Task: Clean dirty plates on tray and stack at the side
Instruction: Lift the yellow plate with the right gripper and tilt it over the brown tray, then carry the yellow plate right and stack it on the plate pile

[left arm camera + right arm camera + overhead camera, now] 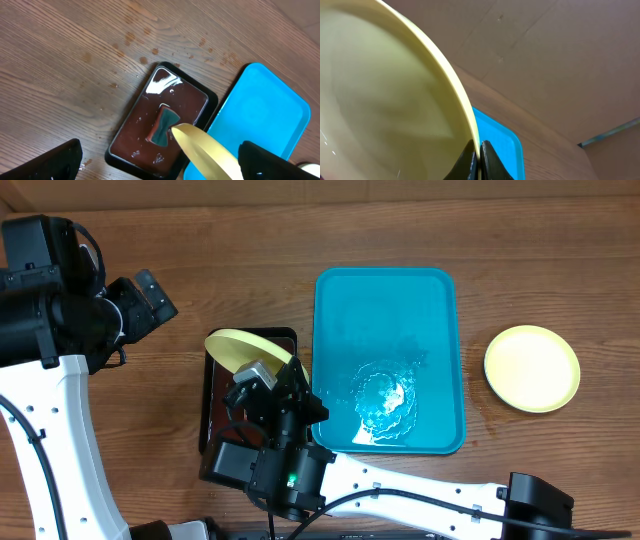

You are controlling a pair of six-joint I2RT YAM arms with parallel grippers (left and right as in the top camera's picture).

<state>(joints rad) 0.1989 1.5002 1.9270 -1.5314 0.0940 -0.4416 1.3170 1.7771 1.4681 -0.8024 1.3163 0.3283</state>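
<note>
Wooden brown tabletop (420, 230) spreads under my arms. On it lies the large turquoise rectangular plastic tray (385, 305), wet at its near end, with a smaller dark brown tray (145, 112) just left. One round pale yellow-green plate (532, 368) rests on the wood, right of the turquoise tray. My right gripper (479, 150) clenches a second yellow-green plate (240, 346) by its rim, tilted above the brown tray's green sponge (164, 127). My left gripper (150, 298) hangs with fingers spread.
</note>
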